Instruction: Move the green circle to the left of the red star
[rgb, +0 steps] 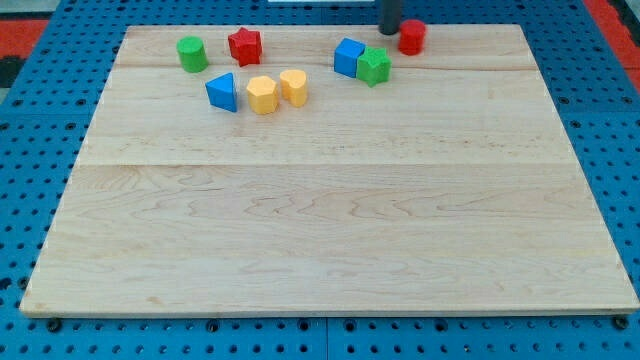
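The green circle (192, 53) stands near the board's top left. The red star (244, 45) is just to its right, a small gap between them. My tip (389, 31) shows as a dark rod at the view's top, right of centre. It stands just left of a red cylinder block (412, 37) and above a blue block (348, 57) and a green star-like block (374, 66). My tip is far to the right of the green circle and the red star.
A blue triangle (223, 92), a yellow hexagon-like block (262, 95) and a second yellow block (294, 87) lie below the red star. The wooden board (330, 220) rests on a blue pegboard surface (30, 150).
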